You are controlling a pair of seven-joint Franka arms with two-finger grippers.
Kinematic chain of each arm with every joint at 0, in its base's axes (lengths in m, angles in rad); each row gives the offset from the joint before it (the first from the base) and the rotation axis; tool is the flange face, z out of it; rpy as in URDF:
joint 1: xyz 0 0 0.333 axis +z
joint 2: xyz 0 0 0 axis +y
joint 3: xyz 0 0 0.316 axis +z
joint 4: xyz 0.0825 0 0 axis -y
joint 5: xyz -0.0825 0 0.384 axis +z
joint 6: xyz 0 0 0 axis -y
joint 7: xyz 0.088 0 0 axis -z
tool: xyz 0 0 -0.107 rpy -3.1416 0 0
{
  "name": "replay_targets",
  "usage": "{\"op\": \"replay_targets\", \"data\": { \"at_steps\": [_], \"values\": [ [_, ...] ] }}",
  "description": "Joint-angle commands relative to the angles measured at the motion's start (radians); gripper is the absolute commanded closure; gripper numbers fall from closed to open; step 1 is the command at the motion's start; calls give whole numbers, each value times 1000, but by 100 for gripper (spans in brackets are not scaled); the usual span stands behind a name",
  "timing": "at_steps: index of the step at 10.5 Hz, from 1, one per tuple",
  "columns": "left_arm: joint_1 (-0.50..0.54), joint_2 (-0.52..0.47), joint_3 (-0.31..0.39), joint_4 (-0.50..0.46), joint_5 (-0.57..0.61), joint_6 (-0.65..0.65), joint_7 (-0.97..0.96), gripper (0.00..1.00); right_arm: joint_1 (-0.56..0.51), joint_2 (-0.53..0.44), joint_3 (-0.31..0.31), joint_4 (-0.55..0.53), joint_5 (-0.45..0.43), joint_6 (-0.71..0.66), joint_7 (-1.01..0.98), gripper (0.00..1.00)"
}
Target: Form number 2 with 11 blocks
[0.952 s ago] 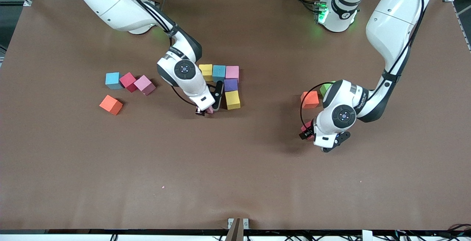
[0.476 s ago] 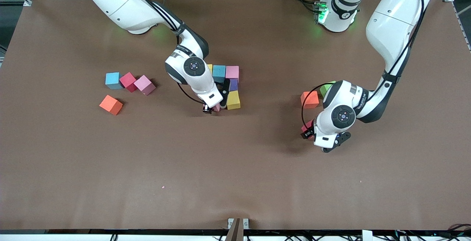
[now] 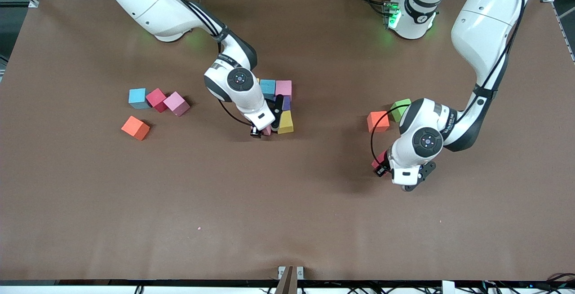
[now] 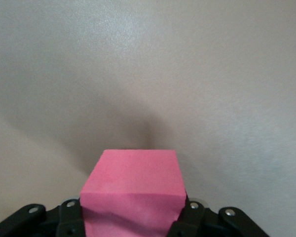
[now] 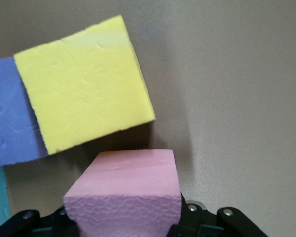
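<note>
A brown counter [image 3: 287,204] is seen from above. The partly built number 2 [image 3: 279,101] of matte foam cubes lies at the counter's middle. Just beside its yellow foam cube [image 3: 285,122], the right pincer [image 3: 265,130] is clamped on a light pink foam cube [image 5: 126,197]. Toward the left arm's end, the left pincer [image 3: 387,168] is closed on a hot pink foam cube [image 4: 133,195], near an orange foam cube [image 3: 378,121] and a green foam cube [image 3: 400,108]. Four loose cubes [image 3: 155,107] lie toward the right arm's end.
</note>
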Motion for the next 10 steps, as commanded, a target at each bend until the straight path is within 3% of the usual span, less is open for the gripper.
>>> {"op": "replay_targets", "data": {
  "at_steps": [1,6,10],
  "values": [
    [-11,-18,-28,9,15,-5,-156,50,37,16,-28,25,-24,-8,26,80],
    [-14,-18,-80,23,15,-5,-348,49,144,23,-127,79,-22,-22,26,83],
    [-12,-18,-93,25,14,-5,-375,49,161,29,-147,88,-9,-24,31,82]
  ]
}}
